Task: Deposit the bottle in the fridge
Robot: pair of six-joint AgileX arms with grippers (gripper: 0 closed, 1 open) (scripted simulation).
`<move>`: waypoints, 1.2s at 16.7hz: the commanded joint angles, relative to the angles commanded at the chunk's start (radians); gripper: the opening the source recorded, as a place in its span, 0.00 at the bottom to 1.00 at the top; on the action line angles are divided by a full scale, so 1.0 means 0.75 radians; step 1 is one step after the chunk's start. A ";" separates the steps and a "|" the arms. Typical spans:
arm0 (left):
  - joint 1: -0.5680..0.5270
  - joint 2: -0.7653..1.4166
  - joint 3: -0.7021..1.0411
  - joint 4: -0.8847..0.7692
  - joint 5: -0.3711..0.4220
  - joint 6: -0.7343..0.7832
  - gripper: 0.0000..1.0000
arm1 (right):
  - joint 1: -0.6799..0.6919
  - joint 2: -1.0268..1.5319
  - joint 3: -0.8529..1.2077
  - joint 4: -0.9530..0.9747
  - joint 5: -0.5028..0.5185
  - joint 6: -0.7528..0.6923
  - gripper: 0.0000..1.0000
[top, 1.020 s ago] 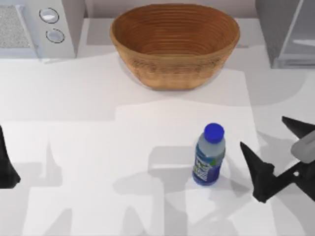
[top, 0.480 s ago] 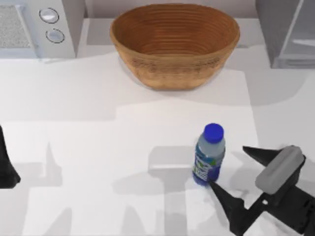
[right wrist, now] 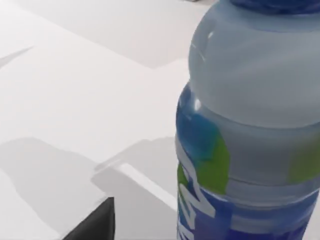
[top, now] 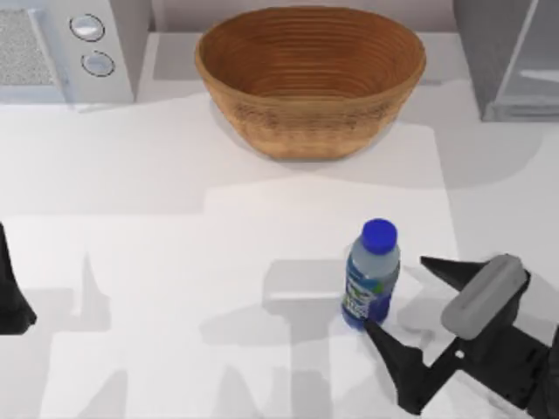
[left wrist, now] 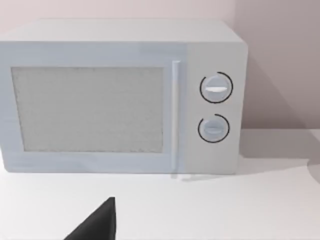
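We see the bottle [top: 372, 275] standing upright on the white table [top: 157, 244], right of centre and in front of the basket [top: 310, 78]. Our right gripper [top: 395, 294] sits just beside it on the right, fingers spread wide: one fingertip [top: 376, 332] is at the bottle's base, the other [top: 434, 264] apart from its right side, so nothing is grasped. In the right wrist view the bottle [right wrist: 250, 125] looms close. The fridge [top: 511, 57] stands at the far right corner, the microwave [top: 65, 48] at the far left. Our left gripper [top: 13, 297] is parked at the left edge; we cannot tell its finger state.
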 joint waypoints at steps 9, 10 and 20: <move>0.000 0.000 0.000 0.000 0.000 0.000 1.00 | 0.046 0.127 0.257 -0.124 0.049 0.010 1.00; 0.000 0.000 0.000 0.000 0.000 0.000 1.00 | 0.046 0.127 0.257 -0.124 0.049 0.010 1.00; 0.000 0.000 0.000 0.000 0.000 0.000 1.00 | 0.046 0.127 0.257 -0.124 0.049 0.010 0.25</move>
